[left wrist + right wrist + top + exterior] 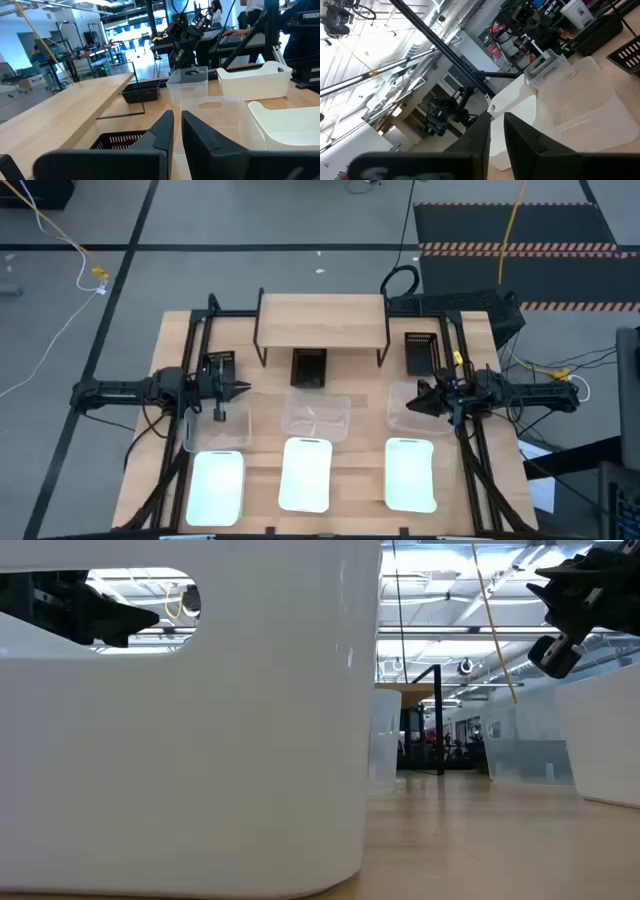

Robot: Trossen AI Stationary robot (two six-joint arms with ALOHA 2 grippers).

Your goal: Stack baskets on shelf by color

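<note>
The light-wood shelf (322, 320) stands at the table's far middle. One black slotted basket (309, 367) sits under its front edge, another (421, 352) to its right, and a third (218, 367) lies by my left gripper. Three clear baskets (316, 417) form a middle row. Three white baskets (305, 473) line the near edge. My left gripper (243, 390) hovers shut at the left, above the table between the left black and left clear basket (205, 425). My right gripper (410, 404) hovers shut over the right clear basket (412, 408). Both point inward.
The middle white basket (180, 740) fills most of the low view. The black arm frames run along both table sides (180, 450). Cables lie on the floor beyond the table. People (215, 10) work at benches in the room behind. Bare wood shows between the basket rows (260, 445).
</note>
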